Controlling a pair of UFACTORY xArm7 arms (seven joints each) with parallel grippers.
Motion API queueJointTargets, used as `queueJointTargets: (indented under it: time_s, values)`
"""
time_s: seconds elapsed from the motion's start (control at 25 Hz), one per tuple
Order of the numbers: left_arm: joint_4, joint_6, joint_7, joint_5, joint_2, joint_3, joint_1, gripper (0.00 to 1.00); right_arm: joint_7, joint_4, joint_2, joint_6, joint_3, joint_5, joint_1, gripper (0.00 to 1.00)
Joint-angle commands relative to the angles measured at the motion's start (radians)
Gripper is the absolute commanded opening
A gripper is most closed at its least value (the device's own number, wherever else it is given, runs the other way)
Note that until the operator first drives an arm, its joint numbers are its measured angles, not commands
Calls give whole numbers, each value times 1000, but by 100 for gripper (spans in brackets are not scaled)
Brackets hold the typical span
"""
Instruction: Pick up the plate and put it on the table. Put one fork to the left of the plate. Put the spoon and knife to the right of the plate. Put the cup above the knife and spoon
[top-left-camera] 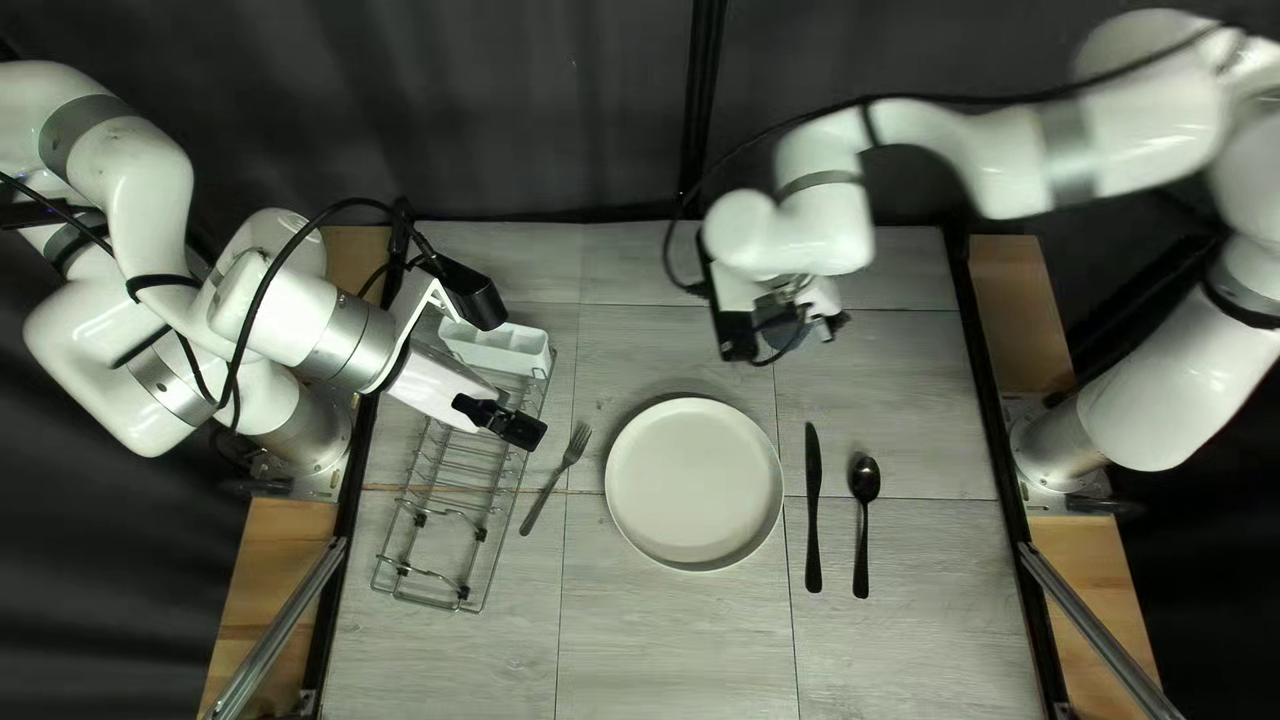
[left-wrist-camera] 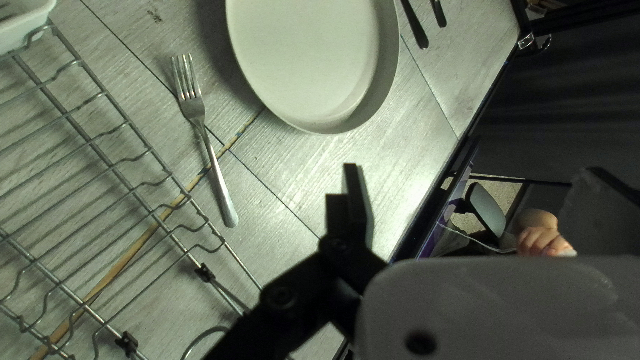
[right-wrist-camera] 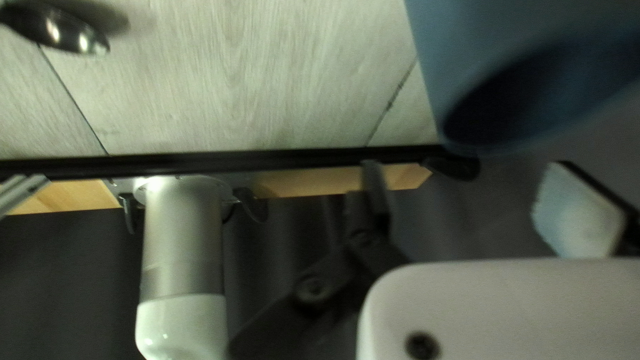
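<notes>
Top left view has your left arm [top-left-camera: 287, 314] reaching in past the table's [top-left-camera: 667, 640] left edge, left pincer [top-left-camera: 500, 420] above the dish rack [top-left-camera: 460, 500]; your right pincer [top-left-camera: 814, 320] hangs toward the far edge. Both are spread. The plate [top-left-camera: 694, 483] lies between fork [top-left-camera: 558, 478] and knife [top-left-camera: 814, 507], spoon [top-left-camera: 864, 478] rightmost. Only the left wrist view shows you a person's hand [left-wrist-camera: 539, 241]; the right wrist view gives you the blue cup [right-wrist-camera: 487, 40] ahead of its pincer.

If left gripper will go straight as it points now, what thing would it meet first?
My left gripper would probably meet the tabletop first, on the near side of the plate, but the depth is unclear.
</notes>
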Motion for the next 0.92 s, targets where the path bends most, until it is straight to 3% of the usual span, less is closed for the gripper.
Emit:
queueJointTargets:
  time_s: [0.04,0.2,0.92]
  values:
    - [0,0,0,0,0,0,0,100,-184,-170,-316,-79,-76,163,55,100]
    - [0,0,0,0,0,0,0,100,-291,-288,-556,-104,-162,273,162,100]
    - [0,0,0,0,0,0,0,100,-291,-288,-556,-104,-162,273,162,100]
